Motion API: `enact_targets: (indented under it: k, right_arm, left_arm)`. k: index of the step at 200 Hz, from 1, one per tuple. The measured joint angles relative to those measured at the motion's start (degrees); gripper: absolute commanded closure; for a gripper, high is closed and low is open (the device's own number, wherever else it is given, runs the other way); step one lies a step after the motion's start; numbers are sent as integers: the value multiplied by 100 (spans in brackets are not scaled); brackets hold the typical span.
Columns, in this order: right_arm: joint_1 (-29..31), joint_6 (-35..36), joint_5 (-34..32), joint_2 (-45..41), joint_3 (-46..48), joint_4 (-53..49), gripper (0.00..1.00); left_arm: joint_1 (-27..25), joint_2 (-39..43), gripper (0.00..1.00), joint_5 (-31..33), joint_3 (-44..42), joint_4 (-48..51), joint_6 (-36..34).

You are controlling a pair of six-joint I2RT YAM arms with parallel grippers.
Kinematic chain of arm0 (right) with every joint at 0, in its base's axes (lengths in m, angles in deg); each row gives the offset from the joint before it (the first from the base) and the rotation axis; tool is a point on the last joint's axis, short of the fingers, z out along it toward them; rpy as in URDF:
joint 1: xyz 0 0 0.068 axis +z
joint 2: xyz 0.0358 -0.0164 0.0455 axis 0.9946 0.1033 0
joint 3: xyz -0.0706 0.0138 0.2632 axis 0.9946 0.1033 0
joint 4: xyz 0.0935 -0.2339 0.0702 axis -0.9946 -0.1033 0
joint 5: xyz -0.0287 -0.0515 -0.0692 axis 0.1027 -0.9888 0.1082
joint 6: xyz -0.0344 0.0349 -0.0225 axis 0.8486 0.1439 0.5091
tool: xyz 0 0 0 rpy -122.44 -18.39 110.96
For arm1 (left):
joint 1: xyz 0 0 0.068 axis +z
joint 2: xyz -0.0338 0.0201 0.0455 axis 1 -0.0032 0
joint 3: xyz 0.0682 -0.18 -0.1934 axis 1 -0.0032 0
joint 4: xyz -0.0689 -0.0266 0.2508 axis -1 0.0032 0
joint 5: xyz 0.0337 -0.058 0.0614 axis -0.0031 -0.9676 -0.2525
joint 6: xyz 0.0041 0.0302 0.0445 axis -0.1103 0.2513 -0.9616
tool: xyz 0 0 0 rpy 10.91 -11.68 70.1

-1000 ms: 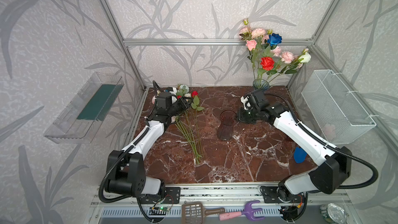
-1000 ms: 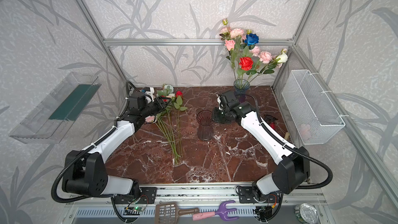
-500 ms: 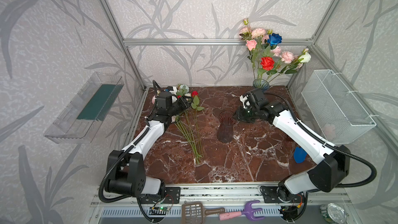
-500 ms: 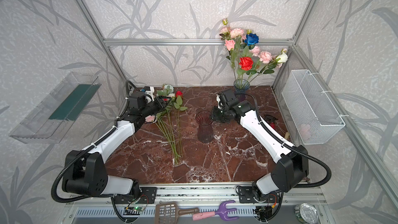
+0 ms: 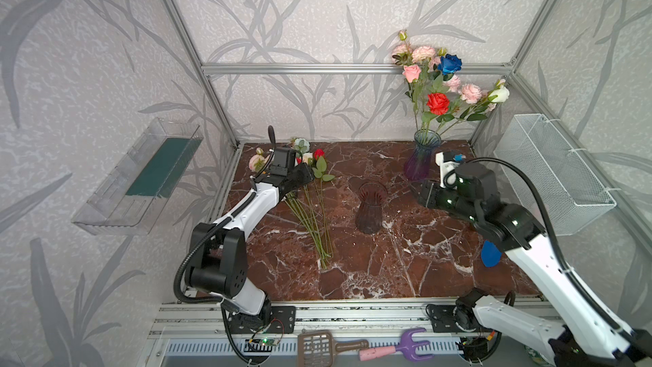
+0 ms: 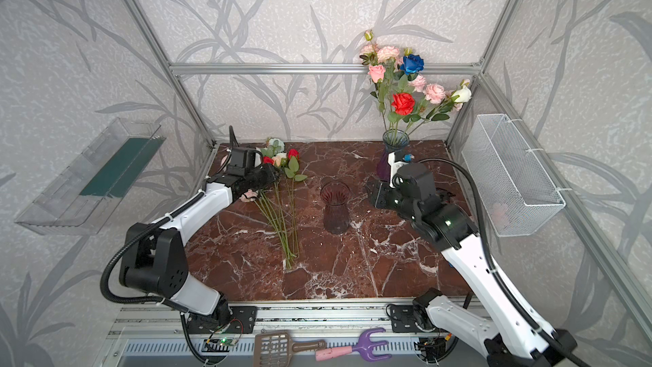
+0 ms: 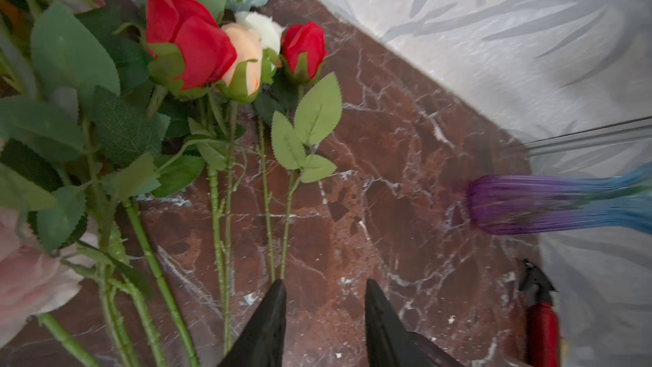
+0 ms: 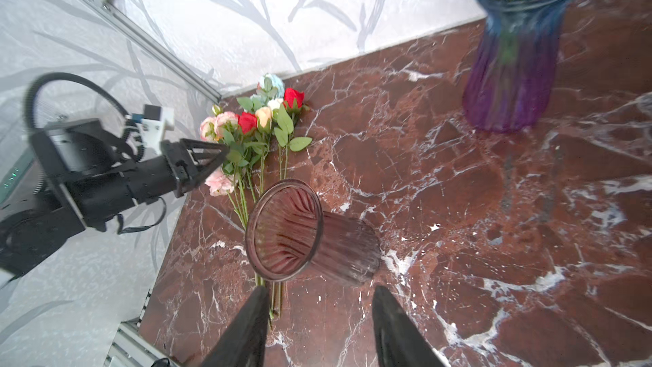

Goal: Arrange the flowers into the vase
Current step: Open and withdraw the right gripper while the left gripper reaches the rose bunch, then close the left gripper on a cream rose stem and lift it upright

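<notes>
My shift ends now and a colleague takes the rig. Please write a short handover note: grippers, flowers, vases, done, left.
Left gripper: open, empty, well above the table, over the loose flowers.
Right gripper: open, empty, pointing at the empty dark vase.
The loose flowers lie bunched on the marble table, back left; the empty dark vase stands upright mid-table.
Done: a bouquet stands in the blue-purple vase, back right.
Left: lift the lying flowers into a vase, probably the empty one.
</notes>
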Motion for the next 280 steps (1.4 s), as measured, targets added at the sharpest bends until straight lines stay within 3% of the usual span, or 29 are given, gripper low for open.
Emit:
enact_targets:
  k: [18,51,141,170,217,240,280]
  right_arm:
    - [0,11,-219,-501,372,52,50]
    - [0,46,-398,-680,802,83,50]
    - [-22,76,-503,-1058,1447,125,50]
    - [-28,76,-503,-1064,1491,125,50]
    - [-44,74,-503,-1141,1541,127,50]
    - [-44,72,-503,-1143,1552,127,50]
    - [-44,72,-503,-1163,1552,127,50]
  left_arm:
    - [-155,-527,70,282,389,542,-269]
    - [-372,-1366,72,730,1069,1488,-669]
    - [-702,-1952,84,2048,1346,2500,-1040]
    - [-706,-1965,91,2076,1351,2496,-1119]
    - [-706,-1982,88,2017,1370,2461,-1182]
    - [-704,-2009,100,1976,1408,2450,-1187]
    - [-708,-1908,100,1945,1408,2452,-1200]
